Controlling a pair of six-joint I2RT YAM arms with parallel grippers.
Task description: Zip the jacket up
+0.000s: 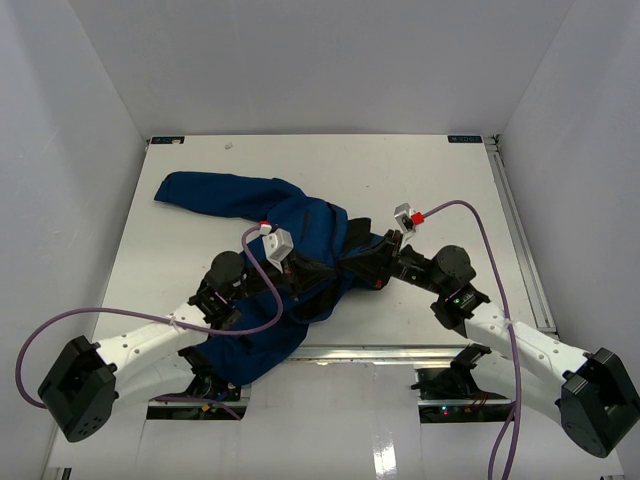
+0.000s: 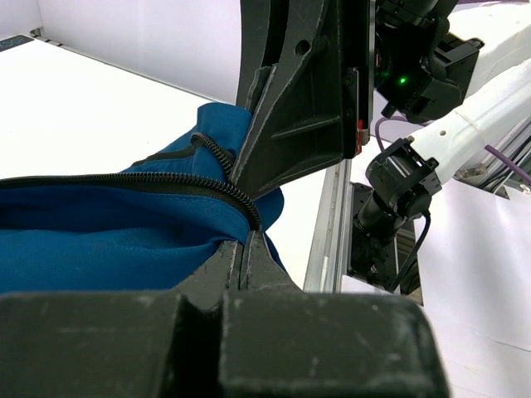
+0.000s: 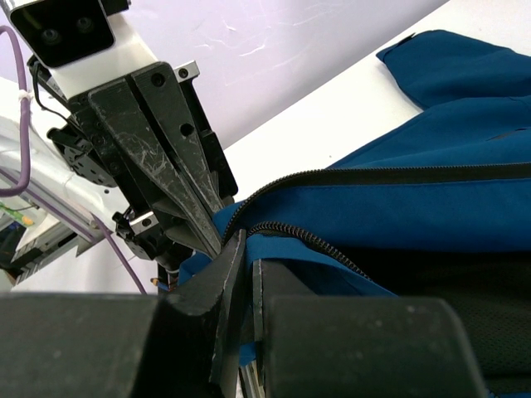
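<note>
room: white walls (image 1: 330,60) around a white desk (image 1: 400,170).
jacket (image 1: 300,225): blue, bunched left of desk centre. One sleeve (image 1: 215,190) runs to the far left and the other hangs over the near edge.
zipper teeth (image 2: 124,184): one row runs along the top front edge, and a second row (image 3: 307,245) curls below it. The two converge at the right end of the opening. No meshed teeth visible, and black lining (image 3: 465,307) shows between the rows.
slider: can't find it in any view, either hidden behind the tips or too small.
left claw (image 2: 246,245): pressed together, pinching the fabric edge where the top row ends.
right claw (image 3: 247,253): pressed together on the jacket edge, tip to tip with the left claw and just beside it.
step (my read): lining up the bottom ends of the zipper. No zipping done yet.
how to do it well: keep both edges taut and level with the rows parallel and untwisted. Seat the ends fully before pulling. One claw should anchor the bottom end while the other pulls straight along the teeth.
watch: loose fabric or lining getting into the teeth, tips knocking each other, and the heap dragging across the desk instead of the zipper closing.
</note>
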